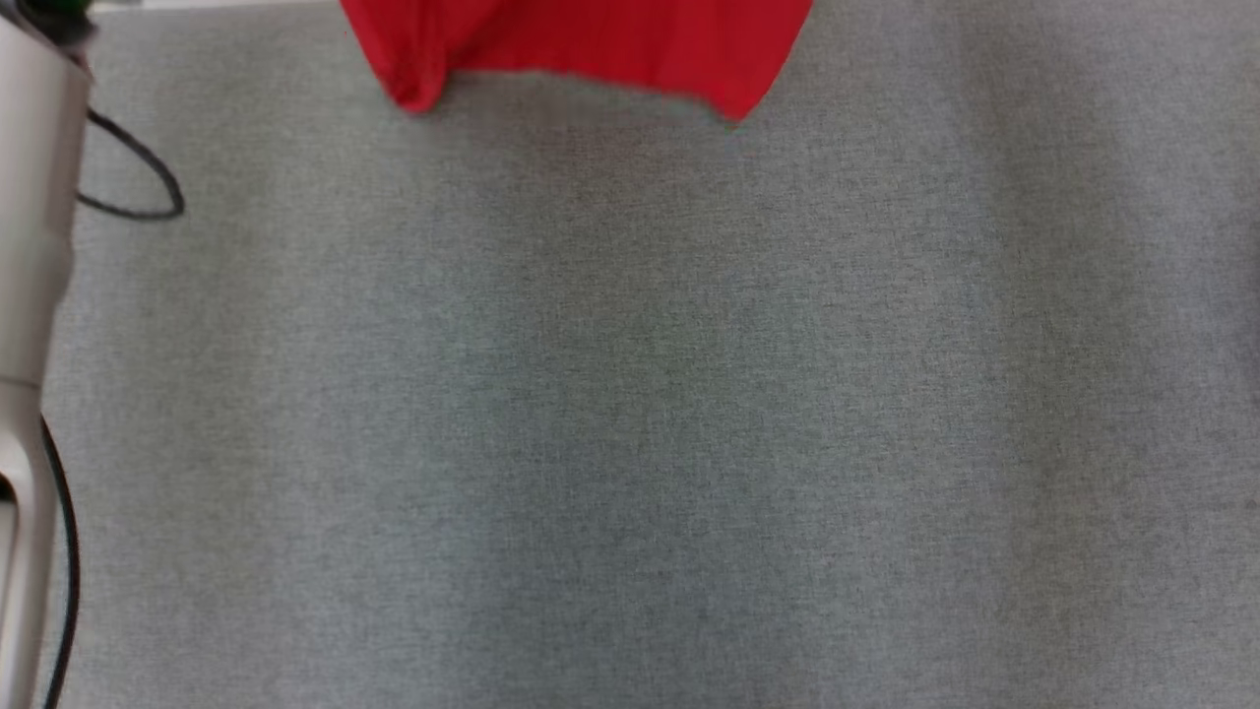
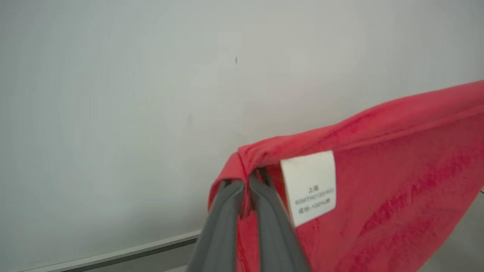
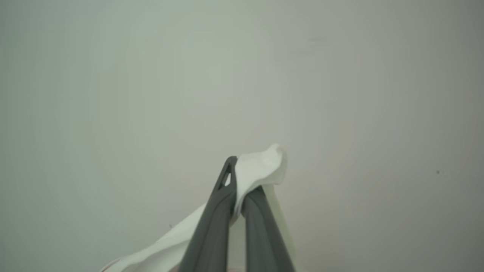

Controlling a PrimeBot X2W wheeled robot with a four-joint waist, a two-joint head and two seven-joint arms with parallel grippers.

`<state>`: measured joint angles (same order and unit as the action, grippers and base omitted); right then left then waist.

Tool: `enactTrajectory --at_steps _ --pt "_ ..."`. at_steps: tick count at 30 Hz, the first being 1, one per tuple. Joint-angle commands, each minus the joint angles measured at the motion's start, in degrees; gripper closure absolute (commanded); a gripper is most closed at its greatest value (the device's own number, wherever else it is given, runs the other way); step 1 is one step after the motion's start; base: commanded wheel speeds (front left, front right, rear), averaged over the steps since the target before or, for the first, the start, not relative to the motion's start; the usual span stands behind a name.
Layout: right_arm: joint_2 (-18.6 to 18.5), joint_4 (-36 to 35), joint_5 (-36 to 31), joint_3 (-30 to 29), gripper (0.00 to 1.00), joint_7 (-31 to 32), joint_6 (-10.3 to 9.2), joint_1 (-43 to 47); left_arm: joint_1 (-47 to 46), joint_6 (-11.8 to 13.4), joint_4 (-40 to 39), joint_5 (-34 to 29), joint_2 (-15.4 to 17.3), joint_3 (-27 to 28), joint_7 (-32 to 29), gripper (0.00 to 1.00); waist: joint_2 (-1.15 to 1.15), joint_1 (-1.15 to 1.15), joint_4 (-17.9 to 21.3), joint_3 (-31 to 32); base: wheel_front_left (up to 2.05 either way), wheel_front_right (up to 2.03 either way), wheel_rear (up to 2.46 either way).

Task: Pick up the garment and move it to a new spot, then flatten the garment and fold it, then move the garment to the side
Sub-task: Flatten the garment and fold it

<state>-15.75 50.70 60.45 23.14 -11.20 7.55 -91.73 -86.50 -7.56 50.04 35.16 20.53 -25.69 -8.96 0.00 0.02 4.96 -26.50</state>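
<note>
The red garment (image 1: pixel 591 39) hangs at the top of the head view, its lower edge loose above the grey cloth table (image 1: pixel 630 394). In the left wrist view my left gripper (image 2: pixel 245 185) is shut on a top corner of the garment (image 2: pixel 397 170), beside a white care label (image 2: pixel 310 185); the cloth stretches off to the right. My right gripper (image 3: pixel 242 181) is shut on a white fold of cloth (image 3: pixel 261 166) that trails down to the left; it looks like a pale part of the same garment.
A pale forearm (image 1: pixel 30 246) with a black cable (image 1: pixel 148 187) stands along the left edge of the head view. Both wrist views face a plain pale wall (image 2: pixel 113 94), with a ledge (image 2: pixel 132 249) low down in the left one.
</note>
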Motion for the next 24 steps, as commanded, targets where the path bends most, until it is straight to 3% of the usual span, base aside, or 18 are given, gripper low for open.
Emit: enactTrajectory --at_steps 1,8,15,24 --pt "-0.3 1.8 -1.0 0.3 1.0 -0.5 -0.14 -3.5 -2.5 0.2 1.8 -0.1 0.4 0.5 1.0 1.0 0.0 -0.02 -0.1 0.0 0.0 0.0 0.0" --pt "-0.6 8.1 -3.7 2.0 1.0 -0.7 -0.15 -13.6 -10.6 0.2 6.6 0.6 -1.5 0.3 3.7 1.0 0.0 -0.02 -0.9 0.2 0.0 0.0 0.0" --pt "-0.2 10.1 -4.1 4.0 1.0 0.7 -0.14 -17.4 -12.2 0.2 9.2 2.8 -2.8 -2.2 3.3 1.0 0.0 -0.02 -1.1 -1.3 0.0 0.0 0.0" --pt "-1.8 4.0 -2.4 11.4 1.0 6.4 -0.14 -9.6 -6.5 0.1 7.4 6.0 -0.4 -9.3 3.2 1.0 0.0 -0.02 0.1 -1.9 0.0 0.0 0.0"
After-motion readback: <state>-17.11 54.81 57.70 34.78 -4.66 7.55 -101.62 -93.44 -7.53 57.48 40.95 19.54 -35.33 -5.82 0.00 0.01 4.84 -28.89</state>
